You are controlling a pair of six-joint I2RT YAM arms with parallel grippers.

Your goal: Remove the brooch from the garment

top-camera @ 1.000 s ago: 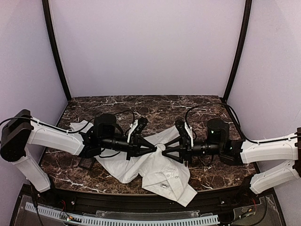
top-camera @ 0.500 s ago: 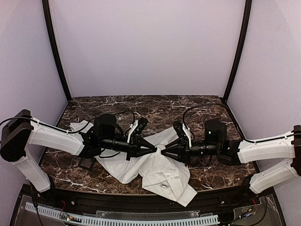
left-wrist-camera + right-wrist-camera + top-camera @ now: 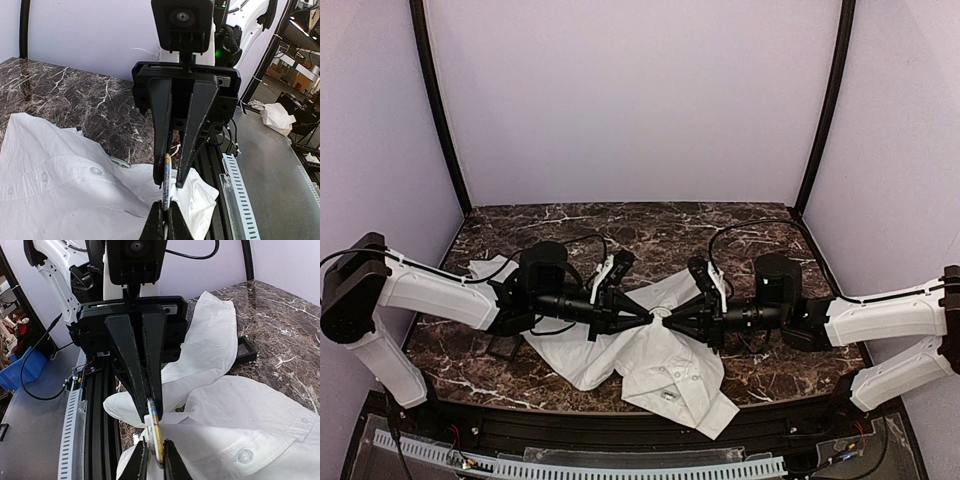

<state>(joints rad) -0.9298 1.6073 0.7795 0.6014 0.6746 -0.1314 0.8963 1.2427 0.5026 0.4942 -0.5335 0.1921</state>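
The brooch (image 3: 661,314) is a small round pale pin on the white shirt (image 3: 650,365) at the table's middle. It shows edge-on, with a blue and gold rim, in the left wrist view (image 3: 166,180) and the right wrist view (image 3: 156,432). My left gripper (image 3: 653,315) comes from the left, and its fingers (image 3: 163,217) are shut on the brooch's edge. My right gripper (image 3: 669,316) comes from the right, and its fingers (image 3: 152,456) are still a little open around the brooch from the opposite side. Only my left gripper holds the cloth lifted here.
The shirt spreads over the marble table (image 3: 650,225), and its collar end hangs at the front edge (image 3: 705,405). A small black square tray (image 3: 503,347) lies under the left arm, also seen in the right wrist view (image 3: 246,350). Shirt buttons (image 3: 245,456) lie near the jaws.
My right arm has moved a little to the left, bringing its fingers in around the brooch. The left arm and the shirt have stayed put.
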